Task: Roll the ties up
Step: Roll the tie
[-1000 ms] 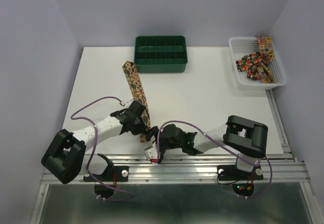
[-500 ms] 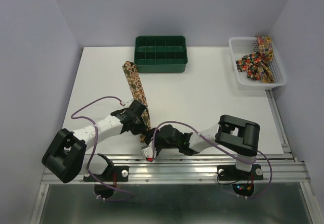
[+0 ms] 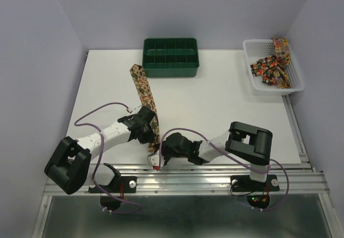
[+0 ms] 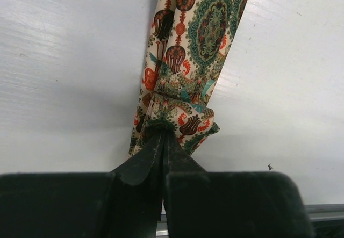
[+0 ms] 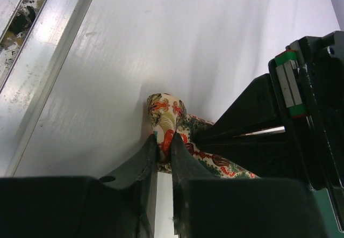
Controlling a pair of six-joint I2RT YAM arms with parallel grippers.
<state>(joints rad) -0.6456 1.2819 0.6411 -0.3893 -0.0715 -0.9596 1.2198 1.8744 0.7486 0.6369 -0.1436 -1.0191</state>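
white tbl [image 3: 226, 103], tie [image 3: 144, 90] diag, tip far-left

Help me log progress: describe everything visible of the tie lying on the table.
The tie is a long narrow fabric strip with a busy print of brown, red, green and cream. It lies flat and slanted on the white table, its far end near the green compartment tray. Its near end is folded into a small bunch, pinched by the left gripper and the right gripper, both shut on it.
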